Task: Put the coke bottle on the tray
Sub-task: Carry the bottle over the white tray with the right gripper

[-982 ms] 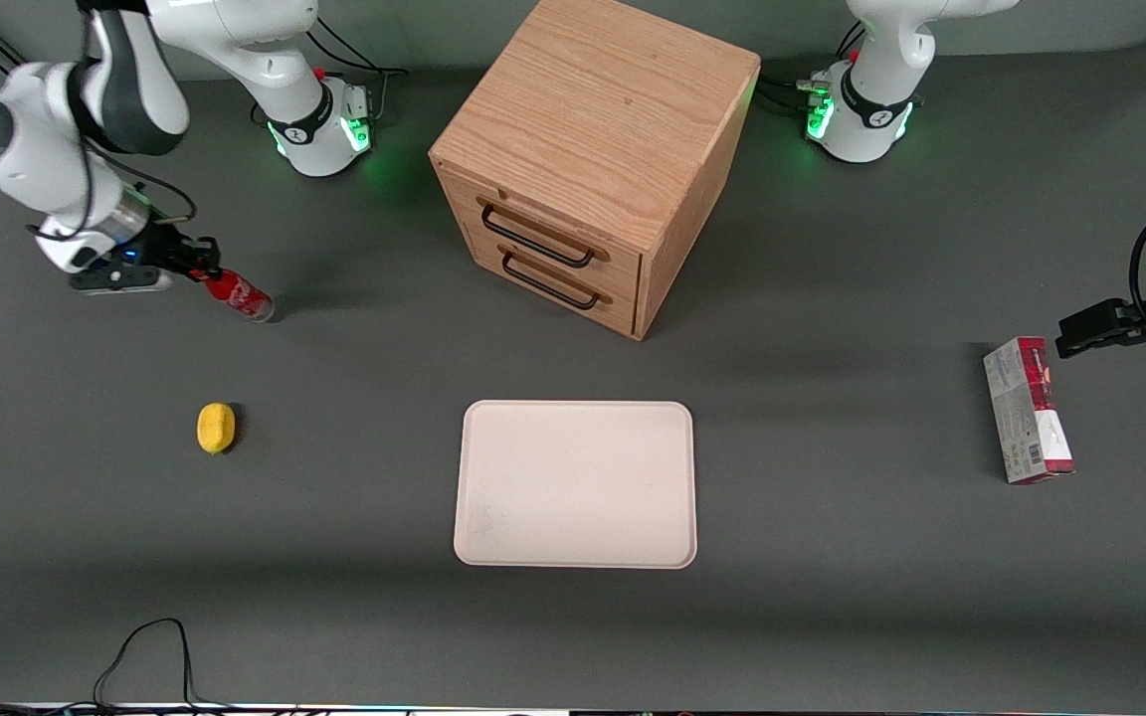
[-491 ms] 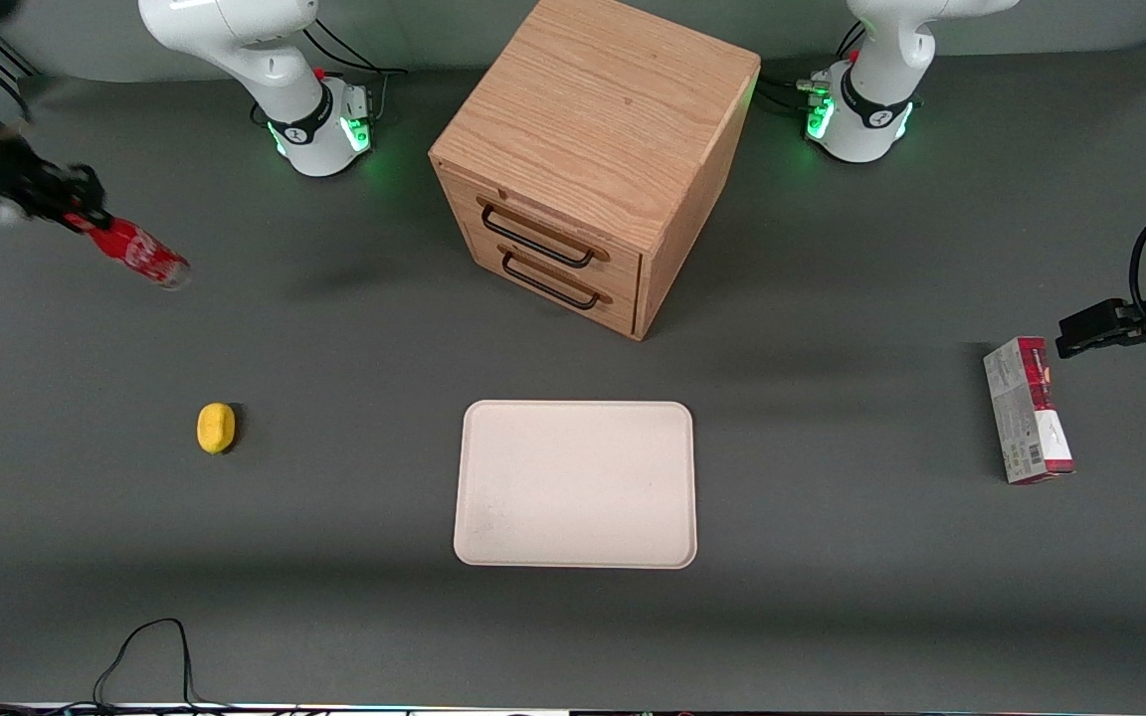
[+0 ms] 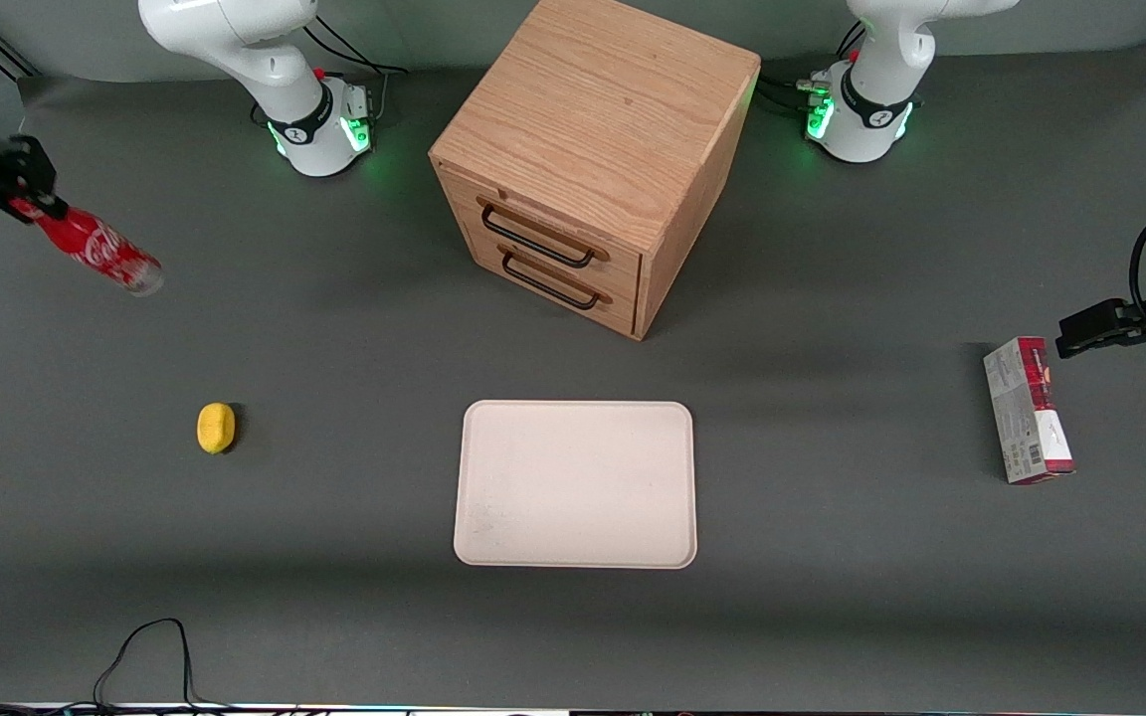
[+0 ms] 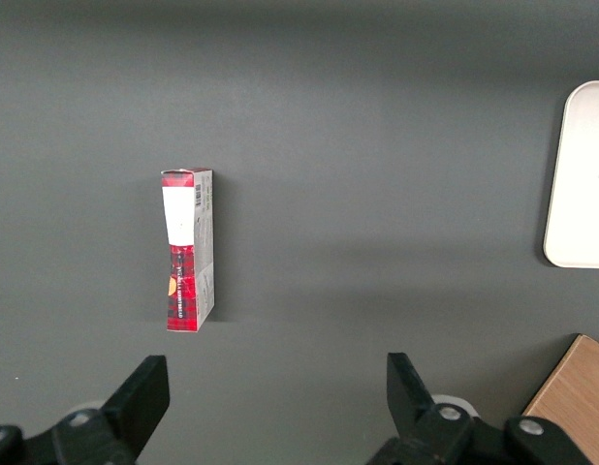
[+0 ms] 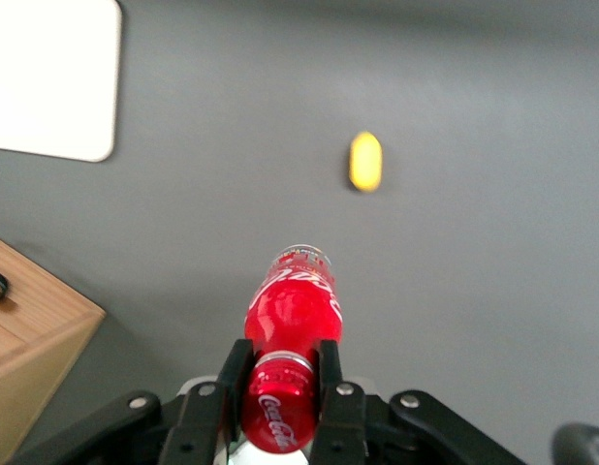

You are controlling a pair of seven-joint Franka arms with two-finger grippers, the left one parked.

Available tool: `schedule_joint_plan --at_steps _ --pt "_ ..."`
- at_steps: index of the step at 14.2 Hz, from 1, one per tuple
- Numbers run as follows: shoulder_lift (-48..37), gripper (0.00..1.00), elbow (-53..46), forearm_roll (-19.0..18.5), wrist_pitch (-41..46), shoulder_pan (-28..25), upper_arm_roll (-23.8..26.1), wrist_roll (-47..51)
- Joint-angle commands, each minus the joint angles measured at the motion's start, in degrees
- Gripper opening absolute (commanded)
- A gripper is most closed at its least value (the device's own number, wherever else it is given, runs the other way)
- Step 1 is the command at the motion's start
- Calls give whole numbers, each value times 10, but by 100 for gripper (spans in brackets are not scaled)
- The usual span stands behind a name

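The small slim red coke bottle with its white script logo [image 3: 95, 249] hung clear of the dark grey worktop [image 3: 334, 617], clamped at the neck just under the red cap between the two black fingers [image 5: 336, 407] of my gripper [image 3: 24, 204]. I had it firmly pinched, fingers closed against both sides of the neck, as the wrist view showed plainly (the cap itself pointed back toward my wrist). It was up near the working arm's end of the worktop, close to the edge there and well above the surface.

Its long axis was near upright: the silvery base [image 3: 145, 281] pointed down, away from my fingers.

What mattered for the carry was where the large flat cream-white rectangular tray with rounded corners [image 3: 575, 484] lay from my hand. It sat flat at the middle of the worktop, nearer the front camera's edge than the bottle was, and well apart from it, toward the parked arm's end. In my judgement the bottle had to travel a long diagonal that way, base down, and be lowered before it could stand inside the low rim.

A small yellow oval lump [image 3: 216, 428] lay on the worktop between us and to one side of that line. The light wooden two-drawer cabinet [image 3: 593, 159] stood farther from the front camera than the tray.
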State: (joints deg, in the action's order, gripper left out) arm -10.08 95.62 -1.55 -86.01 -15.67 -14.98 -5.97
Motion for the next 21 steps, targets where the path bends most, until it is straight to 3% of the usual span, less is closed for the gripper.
schedule_joint_plan --at_steps 1,4,6,8,11,13,17,21 --pt "192 3 -244 61 80 -13 0 -3" --pt "338 0 -435 70 112 -11 54 -1" --pt "396 0 -490 68 102 -14 90 12" --pt "420 0 -505 59 74 -38 120 36" --pt "431 0 -505 19 37 -108 123 39" --pt "438 0 -504 16 25 -129 123 40" --pt "465 0 -504 16 -14 -130 131 40" --pt "546 0 -502 16 -103 -124 130 40"
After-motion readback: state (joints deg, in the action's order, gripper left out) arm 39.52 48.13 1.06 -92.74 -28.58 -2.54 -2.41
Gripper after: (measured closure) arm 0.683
